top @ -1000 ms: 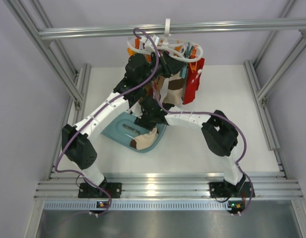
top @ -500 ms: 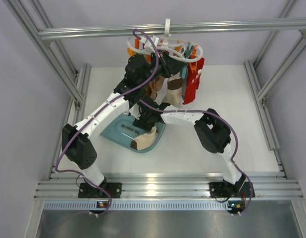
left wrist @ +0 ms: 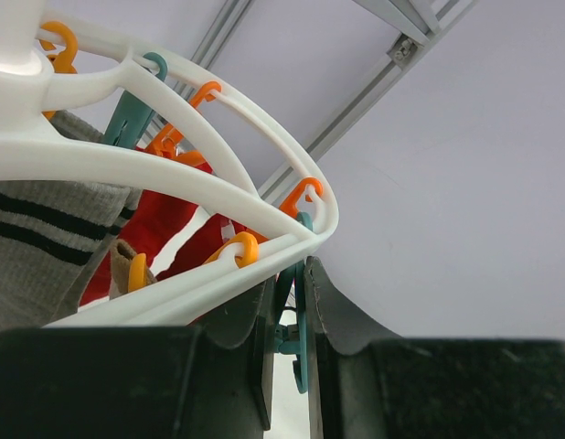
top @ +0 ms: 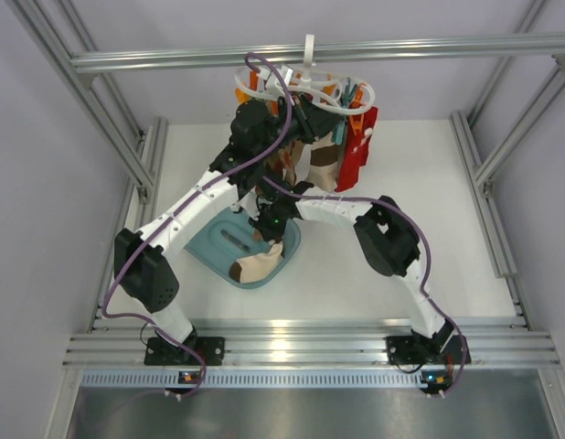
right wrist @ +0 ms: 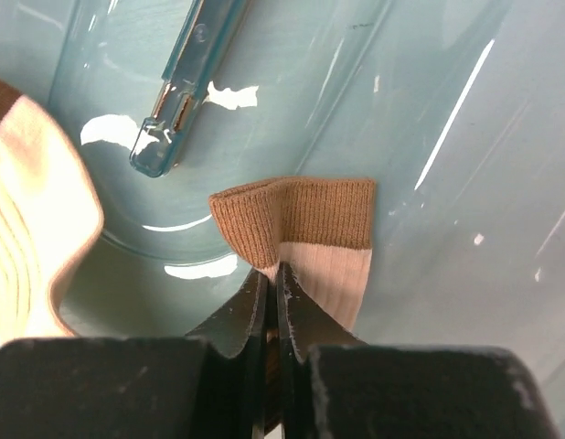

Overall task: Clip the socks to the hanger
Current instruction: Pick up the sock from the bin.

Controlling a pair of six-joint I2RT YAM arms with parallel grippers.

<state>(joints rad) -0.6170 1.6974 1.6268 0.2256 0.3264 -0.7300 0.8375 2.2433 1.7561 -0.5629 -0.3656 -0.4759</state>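
A cream sock (right wrist: 319, 215) with a tan cuff lies in the teal tray (right wrist: 429, 137), low and centre in the right wrist view. Its folded cuff is pinched between the jaws of the right gripper (right wrist: 271, 274), which are pressed together on the fabric with no gap showing. The other end (right wrist: 26, 210) of the same sock curls at the left edge of that view. A loose clip (right wrist: 186, 87) rests on the tray floor at upper left, apart from the sock.

From overhead, the tray sits left of centre on the table (top: 420, 183), with the right arm bent across it.

The white hanger (top: 305, 90) hangs by its hook from the frame bar (top: 401, 48) at top centre, above the tray. A cream-and-brown sock (top: 324, 169) and a red sock (top: 356, 155) dangle from its right side. A grey striped sock (left wrist: 36, 238) shows at the left of the left wrist view.

The left gripper (left wrist: 287, 274) is raised to the ring's underside, at lower centre of its own view. Its jaws are drawn to a narrow slot with a teal peg (left wrist: 299, 352) held between them, beside orange pegs (left wrist: 237, 249) on the ring.
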